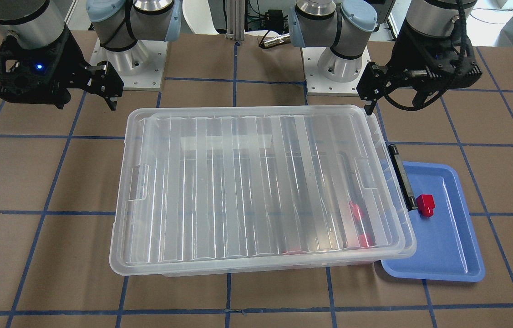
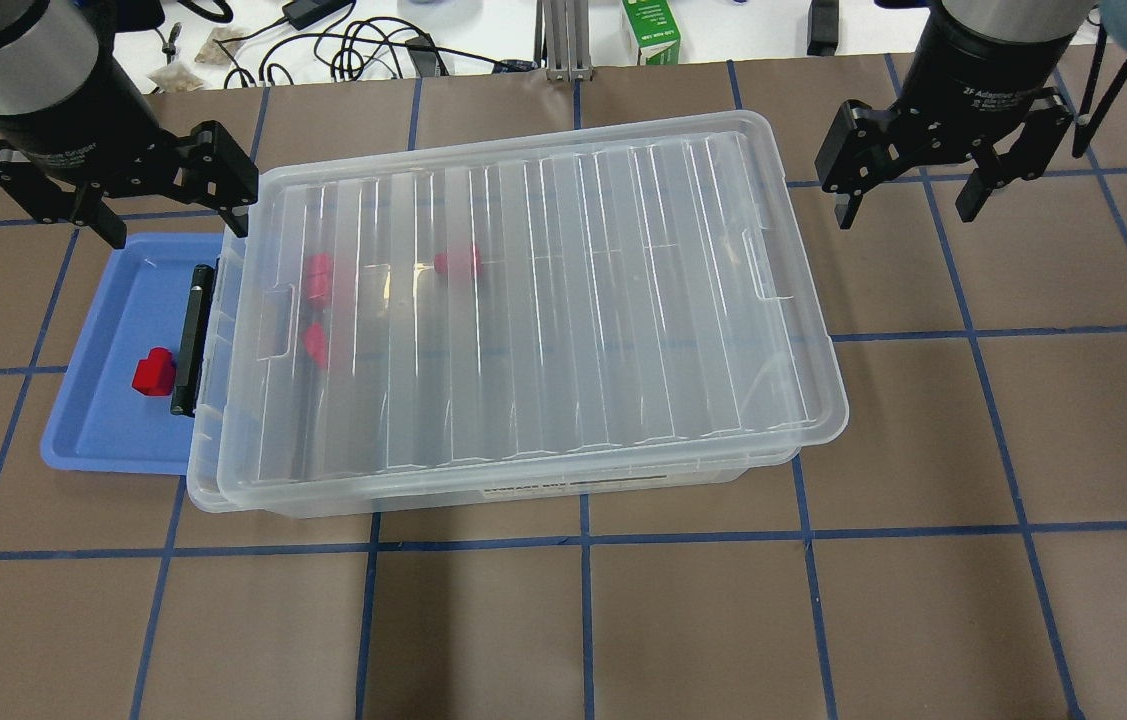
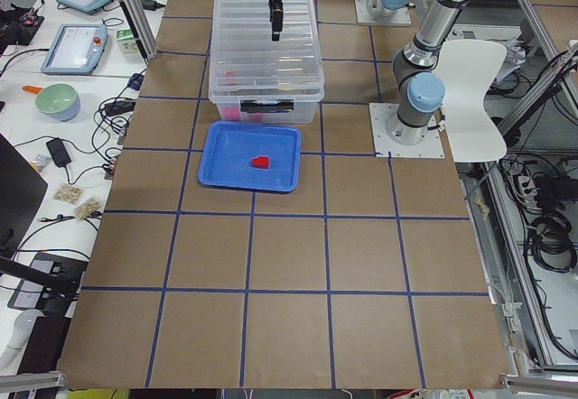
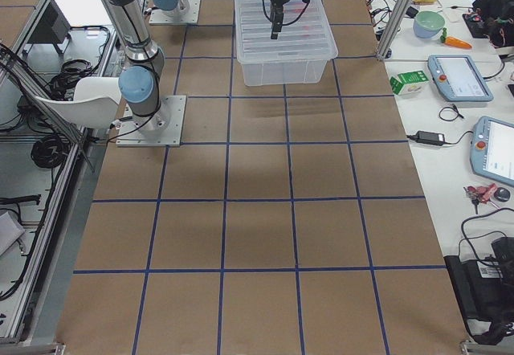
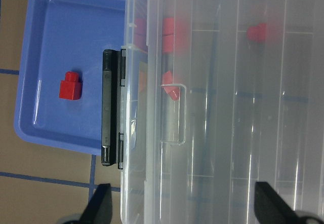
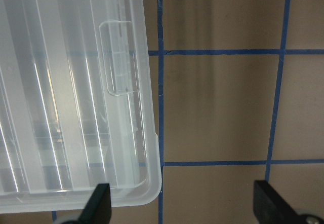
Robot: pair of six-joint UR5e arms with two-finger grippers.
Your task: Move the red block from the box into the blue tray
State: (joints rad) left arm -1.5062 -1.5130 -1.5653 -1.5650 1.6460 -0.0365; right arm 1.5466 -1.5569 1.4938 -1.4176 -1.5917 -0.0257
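Note:
One red block point(image 1: 425, 205) point(image 2: 155, 372) point(image 5: 69, 86) lies in the blue tray point(image 1: 447, 246) point(image 2: 103, 420) point(image 5: 50, 31), apart from both grippers. The tray sits partly under the latch end of the box point(image 1: 261, 182) point(image 2: 543, 300) point(image 5: 228, 107) point(image 6: 66, 107), whose lid is on. Three more red blocks point(image 2: 319, 280) point(image 5: 170, 90) show through the lid near that end. My left gripper point(image 2: 173, 225) point(image 1: 393, 102) point(image 5: 187, 209) is open and empty, above the box's latch end and the tray's far edge. My right gripper point(image 2: 908, 205) point(image 1: 88, 100) point(image 6: 182, 209) is open and empty, over the table beside the box's other end.
A black latch point(image 2: 191, 340) point(image 5: 109, 107) hangs on the box's end over the tray. The brown table has blue grid tape. A green carton point(image 2: 651, 30) and cables lie on the bench beyond the far edge. The arm bases point(image 1: 338, 68) stand behind the box.

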